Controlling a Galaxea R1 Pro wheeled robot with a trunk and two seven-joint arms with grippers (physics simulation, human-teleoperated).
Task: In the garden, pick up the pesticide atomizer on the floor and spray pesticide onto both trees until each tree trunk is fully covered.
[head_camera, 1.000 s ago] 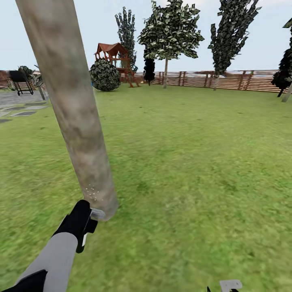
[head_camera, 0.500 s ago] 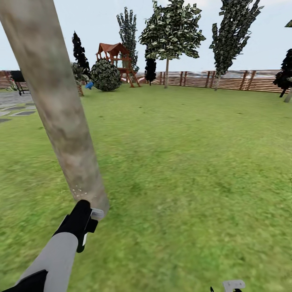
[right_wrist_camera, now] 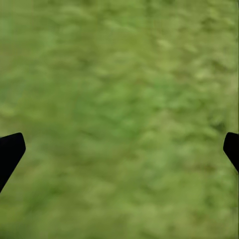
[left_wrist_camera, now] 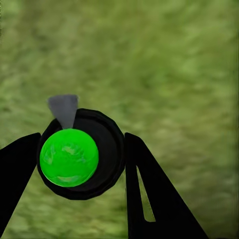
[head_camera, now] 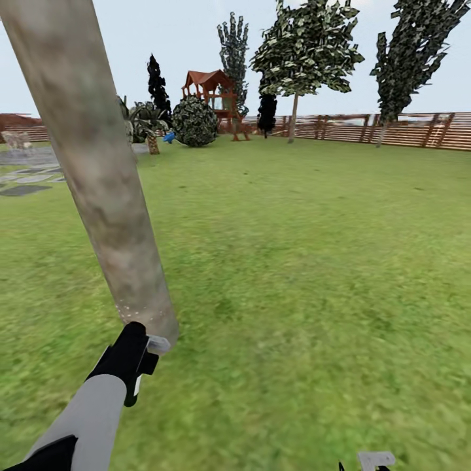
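Left gripper [left_wrist_camera: 74,159] clamped on pesticide atomizer [left_wrist_camera: 79,154], nozzle at base of tree trunk [head_camera: 98,170], pale droplets speckling bark low down. Spraying step under way, by my read; upper trunk looks bare, so next call: sweep nozzle upward. Lawn [head_camera: 314,261] beyond. Right gripper [right_wrist_camera: 119,149] fingers spread wide, empty, over grass.

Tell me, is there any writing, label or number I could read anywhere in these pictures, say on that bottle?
None can be read.
The bottle, with its green top, held in the left gripper: no label visible.
The tree trunk and fence: no signs.
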